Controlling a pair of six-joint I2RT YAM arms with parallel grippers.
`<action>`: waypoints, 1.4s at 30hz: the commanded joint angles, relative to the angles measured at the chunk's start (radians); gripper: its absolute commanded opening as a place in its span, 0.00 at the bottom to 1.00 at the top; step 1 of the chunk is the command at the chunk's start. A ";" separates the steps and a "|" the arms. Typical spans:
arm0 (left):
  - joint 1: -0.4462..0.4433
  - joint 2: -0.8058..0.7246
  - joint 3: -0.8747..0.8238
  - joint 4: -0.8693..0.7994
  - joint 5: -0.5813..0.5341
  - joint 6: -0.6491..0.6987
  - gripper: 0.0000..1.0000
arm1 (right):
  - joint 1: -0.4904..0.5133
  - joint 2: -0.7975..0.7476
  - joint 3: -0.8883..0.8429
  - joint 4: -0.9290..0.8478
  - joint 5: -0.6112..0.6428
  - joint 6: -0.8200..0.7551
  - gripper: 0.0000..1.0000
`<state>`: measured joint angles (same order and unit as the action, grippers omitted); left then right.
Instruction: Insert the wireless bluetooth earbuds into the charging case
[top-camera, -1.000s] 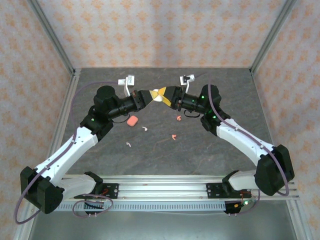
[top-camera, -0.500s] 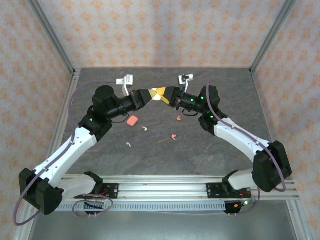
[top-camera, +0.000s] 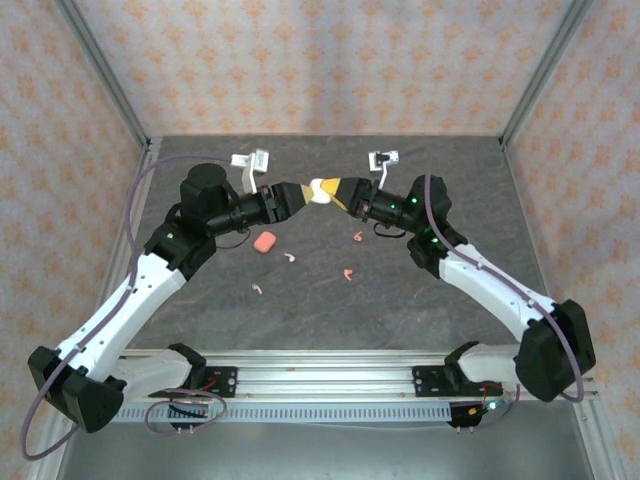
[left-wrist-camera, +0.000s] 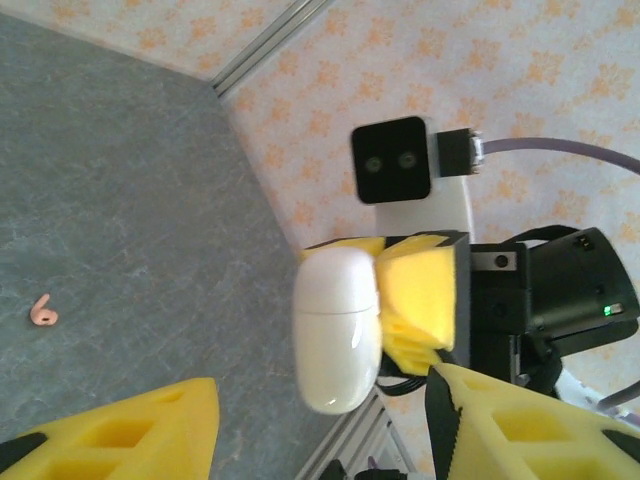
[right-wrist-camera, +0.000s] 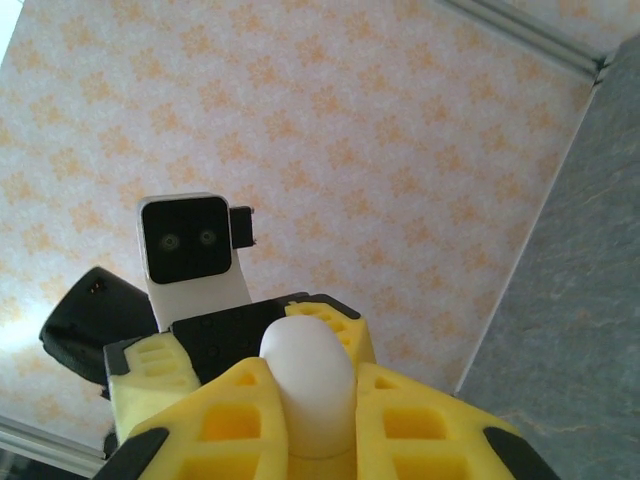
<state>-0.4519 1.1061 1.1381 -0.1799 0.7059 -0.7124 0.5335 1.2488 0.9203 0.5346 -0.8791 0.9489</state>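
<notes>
One glossy oval charging case (left-wrist-camera: 335, 330), mottled grey table (top-camera: 320, 300)

I see the charging case (top-camera: 322, 189) between my left tool (top-camera: 305, 192) and right tool (top-camera: 332, 191); nearer, earbuds (top-camera: 347, 274) dot the bench (top-camera: 330, 325).

Top view looks down from behind; wrist views face each other, probably sharing the case (left-wrist-camera: 335, 330).

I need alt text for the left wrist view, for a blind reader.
A closed white charging case is clamped by the right gripper between its yellow pads, above the grey table. The left gripper stands open in the foreground, not touching it; one coral-pink earbud lies on the table at left.
</notes>
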 joint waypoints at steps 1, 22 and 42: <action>-0.002 -0.045 0.043 -0.085 0.032 0.134 0.57 | -0.003 -0.060 0.051 -0.135 0.015 -0.198 0.12; -0.021 -0.070 -0.111 0.267 0.200 0.186 0.59 | 0.023 -0.138 0.075 -0.180 -0.034 -0.452 0.13; -0.046 -0.005 -0.158 0.492 0.207 0.060 0.48 | 0.039 -0.095 0.045 -0.012 -0.027 -0.327 0.13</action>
<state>-0.4896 1.0996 0.9863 0.2523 0.8875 -0.6399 0.5640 1.1564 0.9684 0.4507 -0.8909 0.6140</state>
